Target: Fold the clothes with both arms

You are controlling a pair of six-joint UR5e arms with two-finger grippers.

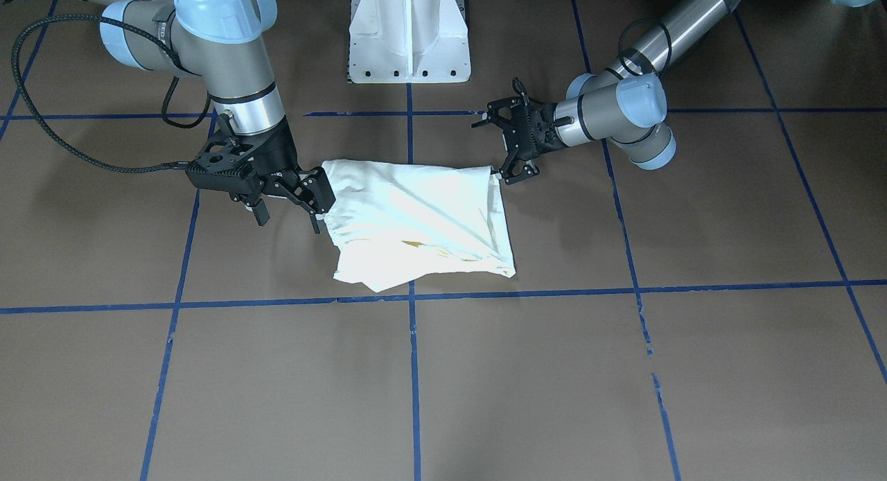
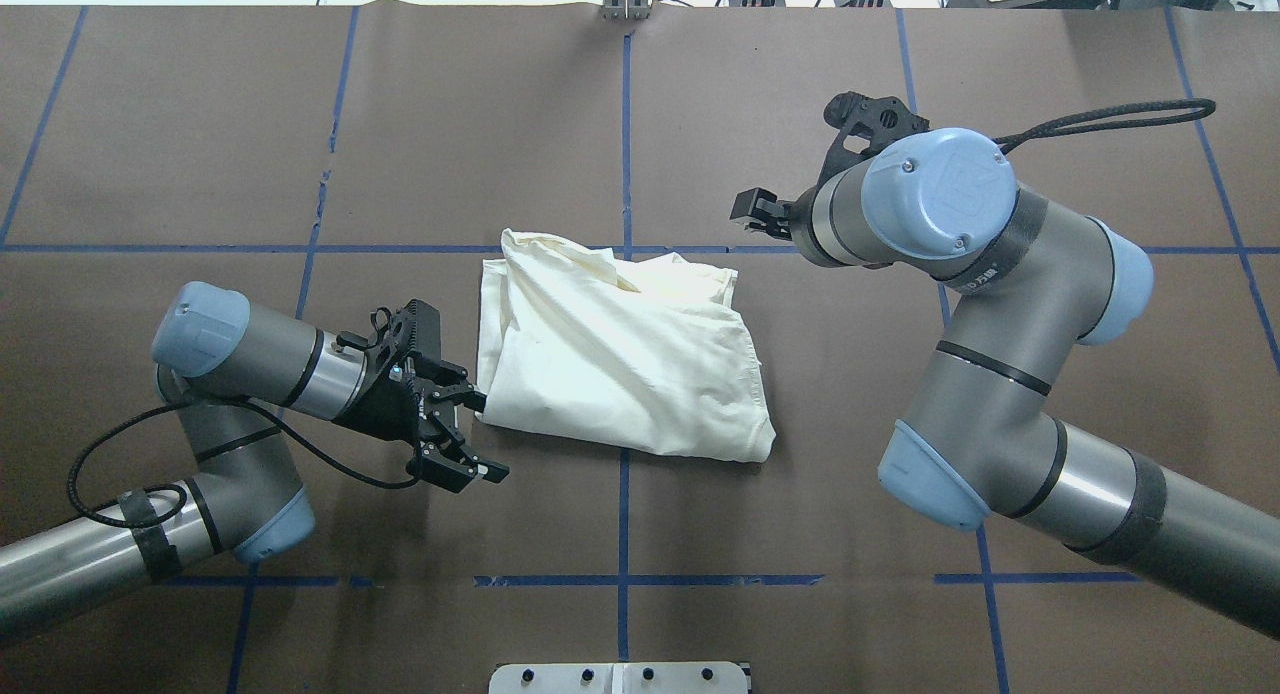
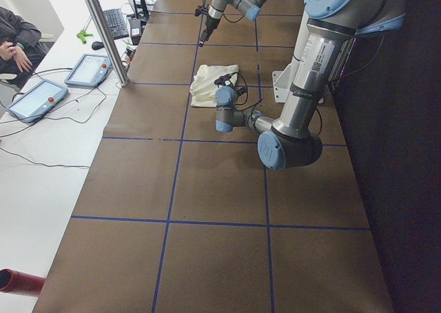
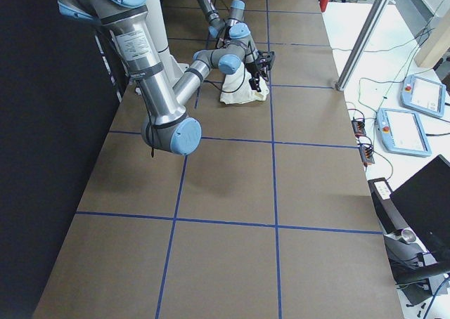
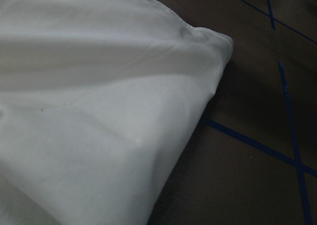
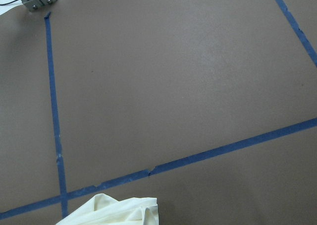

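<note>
While the cream T-shirt (image 2: 620, 364) lay as a rumpled, folded bundle on the brown table (image 2: 820, 534), plain cream showing on top, I saw it sitting between the two sets of fingers. The left gripper (image 2: 490, 436) was spread wide and grasped nothing. One of its fingers was right at the shirt's edge, the other off the cloth. The right gripper (image 1: 291, 223) was also released, with both fingers well above the table and clear of the shirt.
</note>
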